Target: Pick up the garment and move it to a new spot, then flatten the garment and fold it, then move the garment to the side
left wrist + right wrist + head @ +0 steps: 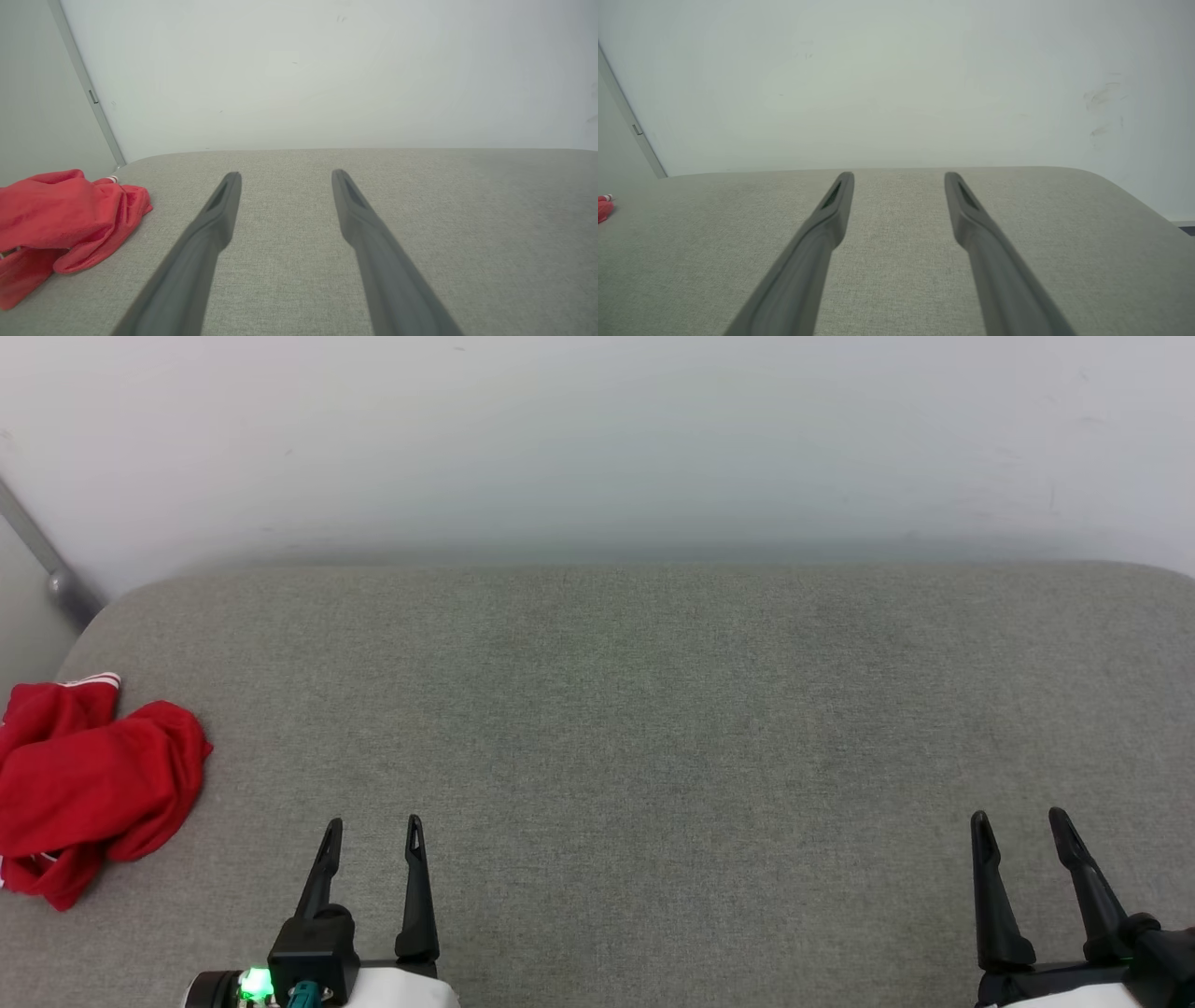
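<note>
Spread left tool (373, 821) — crumpled garment (93, 775) nearby

— Where do we see the red garment (93, 784)?
— Crumpled at the left edge of our grey fabric desk (653, 709), apart from our left gripper (374, 823). That and our right gripper (1019, 815) are spread wide, empty.

Garment (93, 775) cut off by left edge in head, left wrist views; own folds hide much of it.
</note>
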Controlling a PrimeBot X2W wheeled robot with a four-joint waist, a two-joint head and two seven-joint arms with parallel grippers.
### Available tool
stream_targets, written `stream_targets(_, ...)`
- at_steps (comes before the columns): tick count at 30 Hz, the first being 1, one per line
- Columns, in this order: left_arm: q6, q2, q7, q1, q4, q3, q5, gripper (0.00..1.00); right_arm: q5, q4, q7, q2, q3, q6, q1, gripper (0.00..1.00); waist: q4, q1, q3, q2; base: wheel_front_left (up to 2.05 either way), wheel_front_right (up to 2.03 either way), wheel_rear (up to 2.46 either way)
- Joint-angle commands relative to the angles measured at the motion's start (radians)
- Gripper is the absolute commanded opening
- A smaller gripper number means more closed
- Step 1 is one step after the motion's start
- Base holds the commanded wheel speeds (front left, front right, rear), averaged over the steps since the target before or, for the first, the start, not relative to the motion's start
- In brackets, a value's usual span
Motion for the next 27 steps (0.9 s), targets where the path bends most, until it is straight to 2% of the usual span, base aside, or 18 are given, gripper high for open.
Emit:
stream_targets(1,0.004,-0.002,-0.007,0.007,0.000,0.001,0.006,1.00,0.003,0.004,-0.006,0.002,0.001,0.000,0.014,1.00,0.000,0.0000,0.000,0.0000,0.00,0.00,0.00)
stream_targets(9,0.007,-0.002,-0.006,0.007,0.004,-0.001,-0.007,1.00,0.061,0.028,-0.006,0.002,0.000,0.000,0.010,1.00,0.001,0.0000,0.002,0.0000,0.00,0.00,0.00)
stream_targets(27,0.014,-0.002,-0.006,-0.001,0.011,-0.001,-0.014,1.00,0.066,0.028,-0.006,0.002,0.006,0.000,0.011,1.00,0.015,0.0000,0.004,0.0000,0.00,0.00,0.00)
